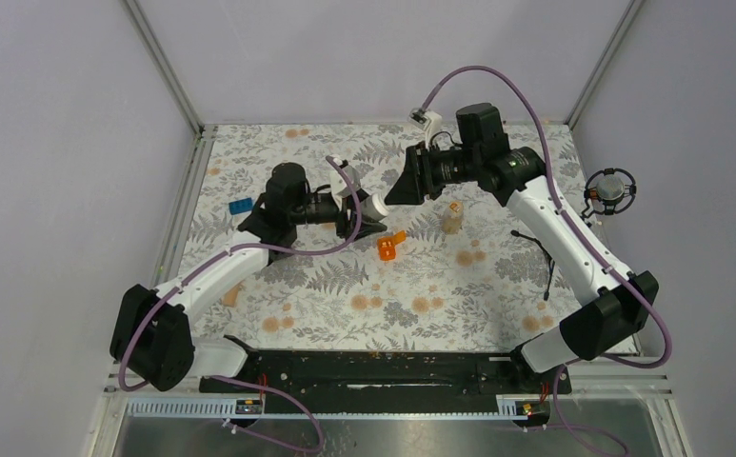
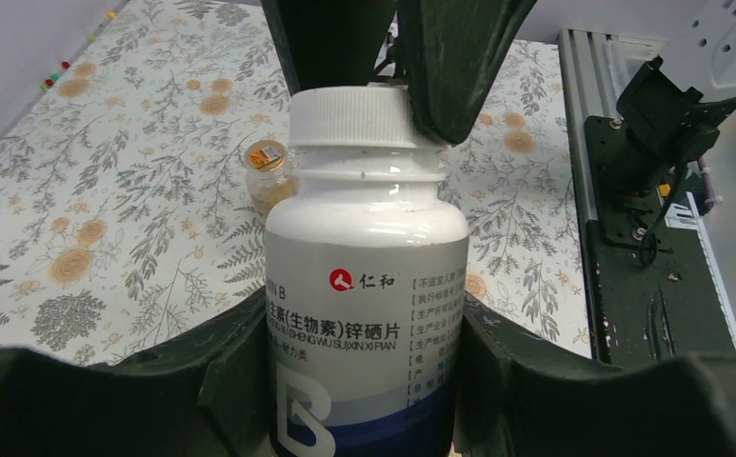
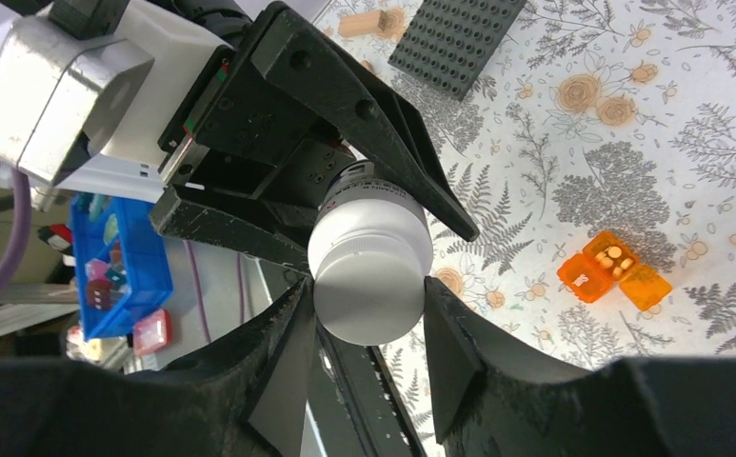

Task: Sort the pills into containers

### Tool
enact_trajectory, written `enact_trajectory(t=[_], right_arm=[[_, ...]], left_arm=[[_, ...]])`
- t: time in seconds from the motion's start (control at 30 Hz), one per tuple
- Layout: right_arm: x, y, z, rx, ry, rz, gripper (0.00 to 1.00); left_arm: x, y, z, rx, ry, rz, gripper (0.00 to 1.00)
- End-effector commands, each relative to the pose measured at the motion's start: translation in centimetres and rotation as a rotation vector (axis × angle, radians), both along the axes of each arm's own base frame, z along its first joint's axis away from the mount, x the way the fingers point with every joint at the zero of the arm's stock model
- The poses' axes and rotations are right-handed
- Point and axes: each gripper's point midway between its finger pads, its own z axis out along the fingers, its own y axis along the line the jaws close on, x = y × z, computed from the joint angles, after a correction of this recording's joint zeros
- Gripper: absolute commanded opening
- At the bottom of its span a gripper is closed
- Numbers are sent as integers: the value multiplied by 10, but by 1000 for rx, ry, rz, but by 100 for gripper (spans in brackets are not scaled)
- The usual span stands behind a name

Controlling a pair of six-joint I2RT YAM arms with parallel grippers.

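Centrally, clamping the white bottle [image 2: 368,238] by its labelled body with the left gripper [image 2: 364,319], fingers pressing both sides. Pinching the ribbed cap [image 2: 352,116] with the right gripper [image 3: 368,303], pads touching its opposite edges. Holding the bottle mid-frame in the top view, between the two arms. Leaving the orange box [image 3: 578,278] lying open on the mat at the right of the right wrist view, pills [image 3: 613,259] showing inside. Leaving the tan bottle [image 2: 270,171] standing just left of the cap in the left wrist view.
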Motion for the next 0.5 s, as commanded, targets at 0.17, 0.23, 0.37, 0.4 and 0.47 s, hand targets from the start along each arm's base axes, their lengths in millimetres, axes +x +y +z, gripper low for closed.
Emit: enact_trajectory(t=[0.17,0.23,0.37,0.4,0.47], right_arm=[[-44,10,-16,-41,-42,230,40],[-46,10,-20,-53,-42,242,41],[-41,12,-25,-71,-25,206,42],[-38,14,-27,-73,-12,184,42],[-31,17,-29,-68,38,116,43]], left_arm=[[-11,-14,60,-88,-144,-149,0],[-13,-14,60,-91,-148,-163,0],[-16,-15,67,-125,-179,-174,0],[-16,-16,70,-138,-197,-171,0],[-13,-16,73,-166,-235,-145,0]])
